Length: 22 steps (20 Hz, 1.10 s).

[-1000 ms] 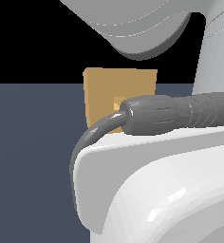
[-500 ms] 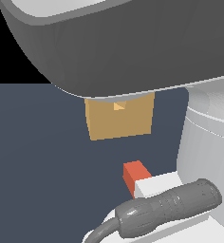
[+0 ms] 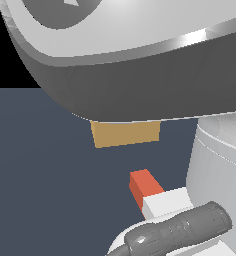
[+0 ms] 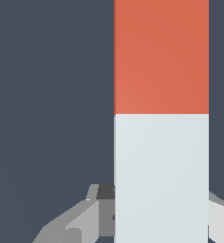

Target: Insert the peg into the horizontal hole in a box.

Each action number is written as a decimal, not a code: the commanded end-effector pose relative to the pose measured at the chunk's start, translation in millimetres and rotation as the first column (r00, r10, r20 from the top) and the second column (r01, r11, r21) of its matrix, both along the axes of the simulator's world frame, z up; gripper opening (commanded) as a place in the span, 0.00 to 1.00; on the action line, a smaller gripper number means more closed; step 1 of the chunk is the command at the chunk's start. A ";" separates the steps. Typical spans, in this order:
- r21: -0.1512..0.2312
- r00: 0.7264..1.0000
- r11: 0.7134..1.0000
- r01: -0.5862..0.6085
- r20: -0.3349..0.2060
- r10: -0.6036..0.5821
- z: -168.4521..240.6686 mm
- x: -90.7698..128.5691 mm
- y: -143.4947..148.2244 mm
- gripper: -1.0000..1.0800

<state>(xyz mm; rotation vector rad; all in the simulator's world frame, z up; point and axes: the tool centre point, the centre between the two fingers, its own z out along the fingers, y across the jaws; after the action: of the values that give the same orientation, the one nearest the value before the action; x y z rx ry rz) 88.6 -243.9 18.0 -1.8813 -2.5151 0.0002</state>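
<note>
Since half a second ago, my arm's bulk has dropped further across the exterior view, hiding most of the plain tan-orange box [image 3: 125,134] and its hole. My tool [image 4: 157,213] sits at the white half of the long red-orange and white square peg [image 4: 161,118], apparently gripping it, though contact isn't visible. I'm in the grasping step; next, the red end must line up squarely with the hole.
</note>
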 end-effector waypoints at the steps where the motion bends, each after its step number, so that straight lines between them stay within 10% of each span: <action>1: 0.000 1.000 1.000 0.000 0.001 0.000 0.5 0.3 -0.2 0.00; 22: 0.000 1.000 1.000 0.004 0.000 -0.004 27.0 -5.5 46.0 0.00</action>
<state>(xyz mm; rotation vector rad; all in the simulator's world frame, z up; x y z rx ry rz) 82.6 -207.8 36.9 -1.8850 -2.5073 0.0038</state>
